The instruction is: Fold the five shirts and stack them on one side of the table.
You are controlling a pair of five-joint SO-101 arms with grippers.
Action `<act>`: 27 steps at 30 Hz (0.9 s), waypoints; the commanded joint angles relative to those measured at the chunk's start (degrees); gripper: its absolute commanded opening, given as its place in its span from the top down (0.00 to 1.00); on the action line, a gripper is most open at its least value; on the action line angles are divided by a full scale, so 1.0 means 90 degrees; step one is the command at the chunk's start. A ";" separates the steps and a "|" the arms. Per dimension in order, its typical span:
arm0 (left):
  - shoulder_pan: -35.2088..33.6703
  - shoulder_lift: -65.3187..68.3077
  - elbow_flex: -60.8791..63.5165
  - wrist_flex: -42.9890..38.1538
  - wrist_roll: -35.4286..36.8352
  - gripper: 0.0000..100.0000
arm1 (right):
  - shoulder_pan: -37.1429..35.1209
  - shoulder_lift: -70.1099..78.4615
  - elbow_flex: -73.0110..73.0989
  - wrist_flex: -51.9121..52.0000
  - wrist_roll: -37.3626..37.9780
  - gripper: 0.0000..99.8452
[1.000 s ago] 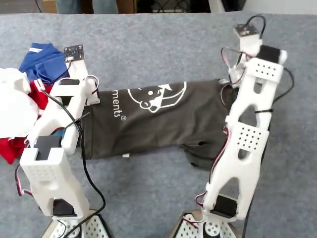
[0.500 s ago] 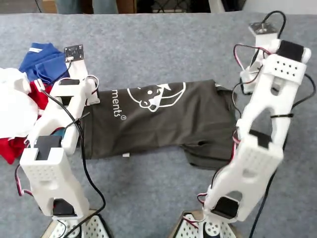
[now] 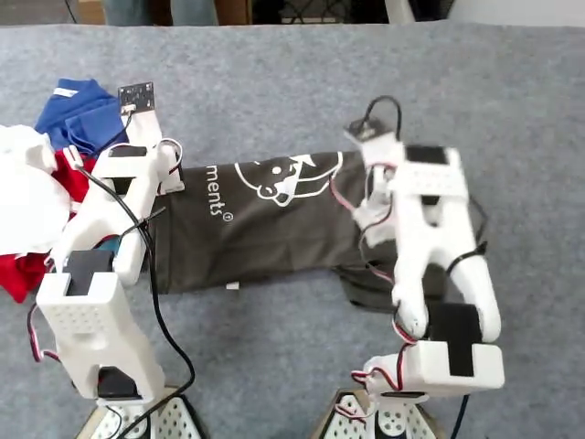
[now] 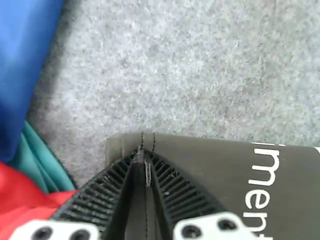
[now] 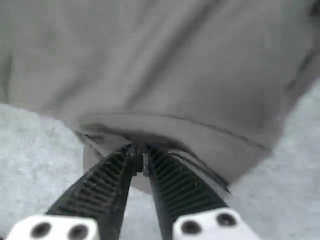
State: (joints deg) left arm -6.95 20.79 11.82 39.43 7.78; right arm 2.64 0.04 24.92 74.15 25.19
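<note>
The dark shirt (image 3: 265, 229) lies flat at mid-table, long axis running from one arm to the other. Your left gripper (image 4: 144, 155) is clamped on the hem at its left end; your right gripper (image 5: 141, 150) is shut but holds nothing, poised above the shirt's body. Beneath: the grey felt table (image 3: 274, 82), with a pile of loose shirts (image 3: 37, 192) — blue, white, red — at its left edge.
</note>
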 commanded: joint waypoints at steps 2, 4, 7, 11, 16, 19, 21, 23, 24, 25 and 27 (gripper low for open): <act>-0.0093 -0.0078 -0.0142 -0.0098 0.0068 0.97 | -0.0107 -0.0308 0.0904 -0.0889 -0.0117 0.99; -0.0093 -0.0078 -0.0142 -0.0098 0.0068 0.97 | -0.0107 -0.0337 0.1128 -0.0928 -0.0078 0.99; -0.0093 -0.0078 -0.0142 -0.0098 0.0068 0.97 | -0.0107 -0.0366 0.1402 -0.0781 -0.0078 0.99; -0.0093 -0.0078 -0.0142 -0.0098 0.0059 0.97 | -0.0117 -0.0376 0.1705 -0.0410 -0.0068 0.99; -0.0093 -0.0078 -0.0132 -0.0098 0.0049 0.97 | -0.0068 -0.0620 0.2095 -0.0332 -0.0059 0.99; -0.0093 -0.0078 -0.0132 -0.0098 0.0039 0.97 | -0.0068 -0.1167 0.2252 -0.0303 0.0127 0.99; -0.0093 -0.0078 -0.0132 -0.0098 0.0039 0.97 | -0.0059 -0.1607 0.2339 -0.0293 0.0234 0.99; -0.0093 -0.0078 -0.0132 -0.0098 0.0039 0.97 | -0.0059 -0.2056 0.2418 -0.0264 0.0459 0.99; -0.0093 -0.0078 -0.0132 -0.0098 0.0039 0.97 | -0.0049 -0.2281 0.2447 -0.0225 0.0645 0.99; -0.0093 -0.0078 -0.0132 -0.0098 0.0039 0.97 | -0.0049 -0.2515 0.2476 -0.0195 0.0908 0.99; -0.0093 -0.0078 -0.0132 -0.0098 0.0039 0.97 | 0.0068 -0.2906 0.2593 -0.0205 0.1631 0.99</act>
State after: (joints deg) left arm -6.95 20.79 11.82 39.43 7.78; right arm 2.20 -20.44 47.60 71.96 32.92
